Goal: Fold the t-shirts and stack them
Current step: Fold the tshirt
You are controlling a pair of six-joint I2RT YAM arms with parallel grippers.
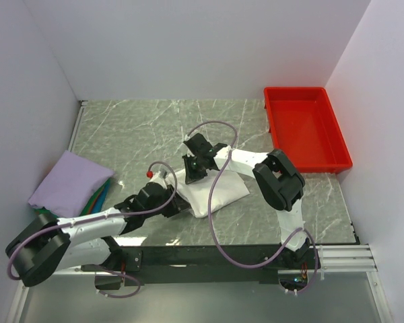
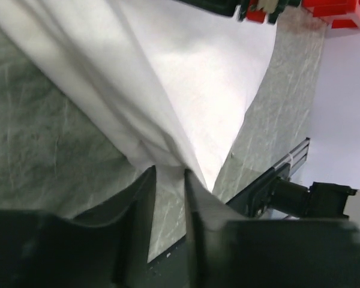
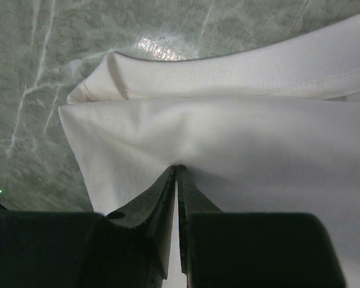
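Observation:
The white t-shirt (image 1: 219, 190) lies folded into a small bundle in the middle of the table. My right gripper (image 1: 192, 173) is at its far left corner. In the right wrist view it (image 3: 177, 169) is shut on a fold of the white cloth (image 3: 228, 138) just below the ribbed collar (image 3: 240, 69). My left gripper (image 1: 180, 203) is at the bundle's near left edge. In the left wrist view its jaws (image 2: 168, 173) stand apart, and the white cloth (image 2: 186, 78) hangs to the fingertips and drapes over the right finger. A folded lavender t-shirt (image 1: 69, 182) tops a stack at the left, with green and blue edges (image 1: 98, 199) showing beneath.
A red plastic tray (image 1: 295, 89) stands at the back right against the wall. White walls close in the marble table on three sides. The black base rail (image 1: 209, 257) runs along the near edge. Cables loop over the shirt.

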